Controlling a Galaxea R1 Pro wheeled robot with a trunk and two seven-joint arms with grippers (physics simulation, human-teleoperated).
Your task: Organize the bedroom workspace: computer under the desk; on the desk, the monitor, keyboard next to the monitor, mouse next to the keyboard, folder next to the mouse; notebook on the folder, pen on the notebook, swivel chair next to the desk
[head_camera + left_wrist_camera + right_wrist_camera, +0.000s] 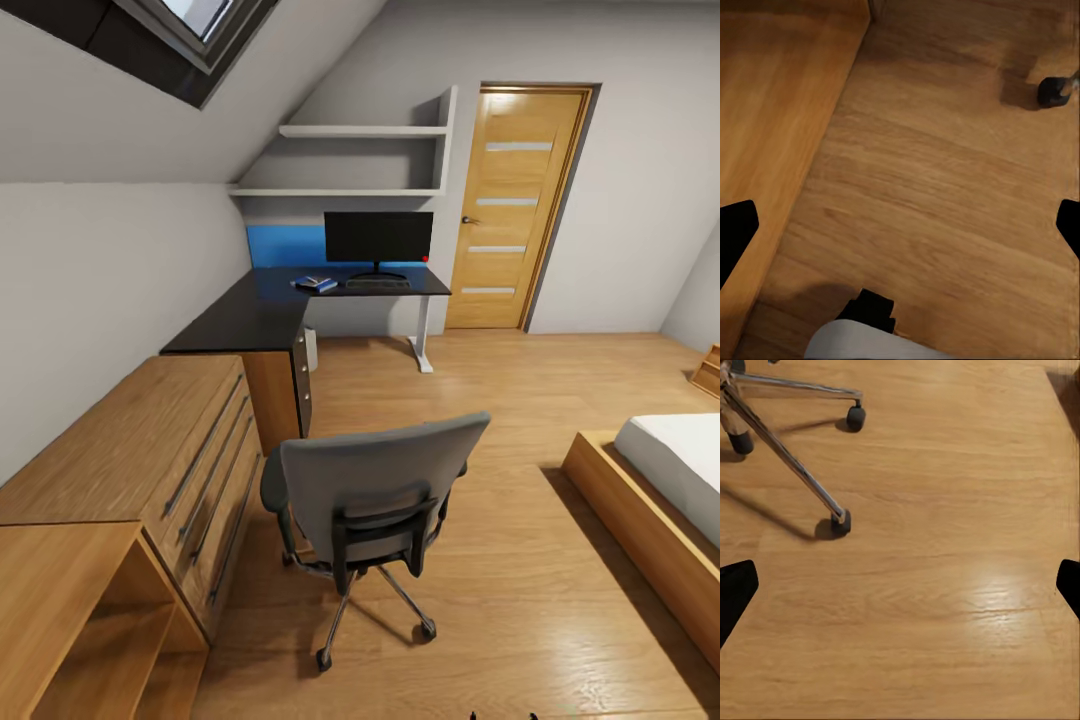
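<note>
A: Head view first: we face a grey chair (pixel 375 500) from behind, standing on the wood floor (pixel 520 420) well apart from the black bench (pixel 270 305) in the far corner.

B: On that bench we see the monitor (pixel 378 238) upright, the keyboard (pixel 378 284) just in front of it, and a blue item (pixel 316 284) to the keyboard's left. Whether that is the folder or the notebook, we cannot tell. The mouse and pen are too small for us to pick out.

A: A pale box (pixel 311 350) stands under the bench; it may be the computer, but we cannot be sure. A door (pixel 515 205) is to the right, shelves (pixel 360 160) hang above the monitor, a dresser (pixel 150 450) runs along the left wall, and a bed (pixel 670 470) sits at the right.

B: In the left wrist view, the left gripper (pixel 900 225) has its jaws spread wide above the floor, beside the dresser side, with one caster (pixel 1052 91) near.

A: In the right wrist view, the right gripper (pixel 900 585) also has its jaws spread wide, pinching nothing, over bare floor near the chair's chrome legs (pixel 784 454).
</note>
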